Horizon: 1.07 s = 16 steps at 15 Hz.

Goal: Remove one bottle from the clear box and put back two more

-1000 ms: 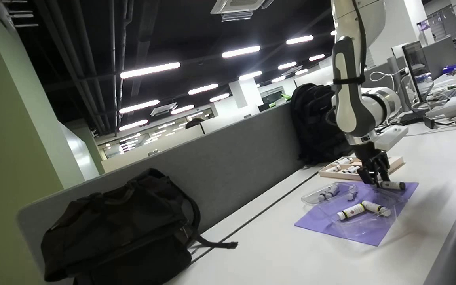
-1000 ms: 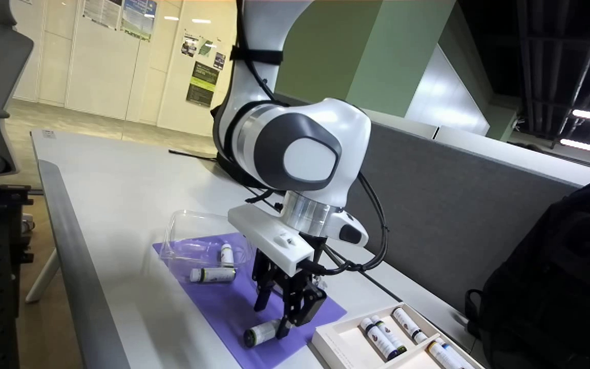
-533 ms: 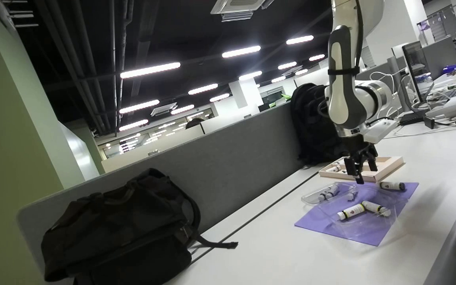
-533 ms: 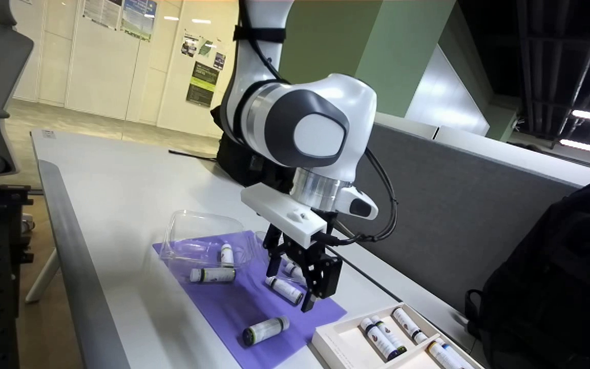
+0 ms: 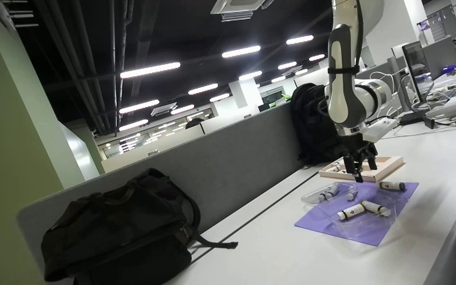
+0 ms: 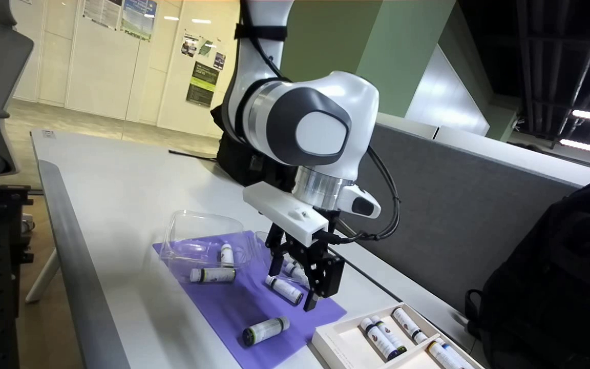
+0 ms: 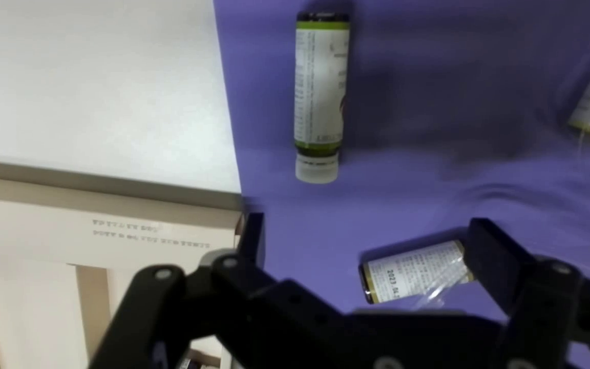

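The black two-fingered gripper (image 6: 293,288) hangs released, fingers spread, above a flat rectangular purple mat (image 6: 228,312) on the white worktop (image 6: 121,195). The clear box (image 6: 208,225), a shallow rectangular container of transparent plastic, stands left of the gripper in an exterior view; two white-labelled cylindrical bottles (image 6: 213,275) lie at it, whether inside cannot be told. Ahead of the gripper in the wrist view, a white-capped bottle (image 7: 320,92) with white label and dark base lies on the mat. Below the gap between the fingers lies another labelled bottle (image 7: 410,274), one end hidden by a finger. Across the gripper from the clear box, a light wooden compartmented tray (image 6: 333,353) holds further bottles (image 6: 378,339).
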{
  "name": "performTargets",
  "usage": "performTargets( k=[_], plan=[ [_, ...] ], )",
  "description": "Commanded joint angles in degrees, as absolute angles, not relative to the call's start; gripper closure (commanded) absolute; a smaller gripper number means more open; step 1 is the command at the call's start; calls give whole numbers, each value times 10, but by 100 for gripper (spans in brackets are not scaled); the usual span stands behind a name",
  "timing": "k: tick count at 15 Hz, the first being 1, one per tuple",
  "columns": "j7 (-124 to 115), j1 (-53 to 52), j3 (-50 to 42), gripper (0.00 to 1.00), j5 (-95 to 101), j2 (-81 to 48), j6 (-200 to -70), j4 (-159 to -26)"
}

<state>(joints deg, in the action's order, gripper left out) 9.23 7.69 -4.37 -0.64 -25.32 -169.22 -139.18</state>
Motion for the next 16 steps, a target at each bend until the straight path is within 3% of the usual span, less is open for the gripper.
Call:
performTargets(
  k=[1,12,16],
  plan=[
    [87,73,-53,0,15,-256,-1687,-1384],
    [19,13,-151,0,93,-285,-1594,-1313],
    [0,11,-141,0,90,-303,-1581,-1294]
  ],
)
